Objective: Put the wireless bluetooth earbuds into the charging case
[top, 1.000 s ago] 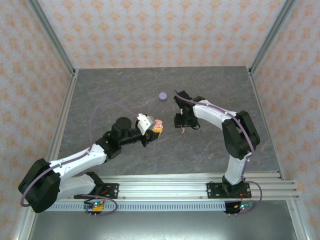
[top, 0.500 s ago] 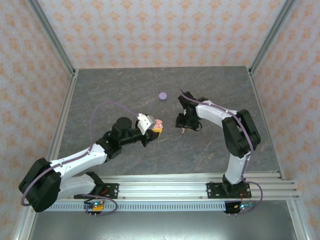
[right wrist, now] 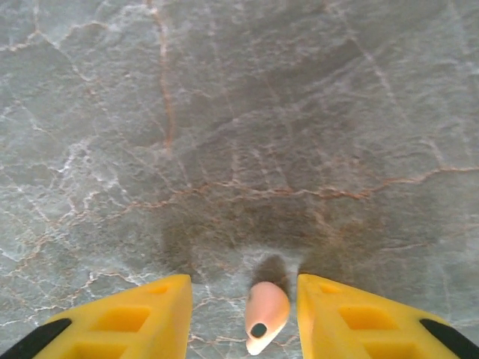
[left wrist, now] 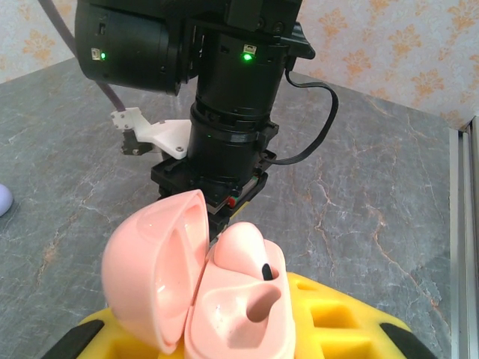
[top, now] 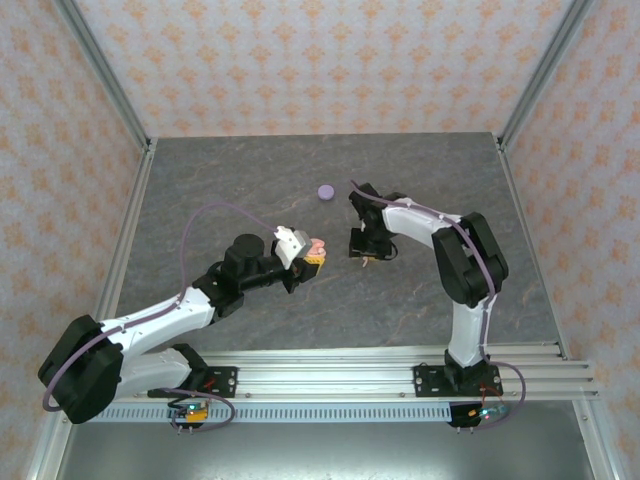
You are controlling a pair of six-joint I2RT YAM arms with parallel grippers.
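My left gripper [top: 311,254] is shut on the pink charging case [left wrist: 224,307], held above the table with its lid [left wrist: 153,269] swung open. One pale pink earbud [left wrist: 247,250] sits in the case's far slot; the near slot [left wrist: 258,303] is an empty hollow. Just right of the case, my right gripper [right wrist: 243,288] is down at the table, open. A second pink earbud [right wrist: 266,313] lies on the stone between its yellow fingers [right wrist: 344,314]. The bud lies closer to the right finger, with a gap on each side.
A small round lilac case [top: 325,191] rests on the grey marbled table [top: 220,190] behind both grippers. In the left wrist view the right arm's black wrist [left wrist: 232,112] hangs close in front of the open case. Patterned walls enclose the table on three sides.
The right gripper's fingers have narrowed around the earbud on the table, and its wrist has moved slightly down. The left arm and the case have stayed still.
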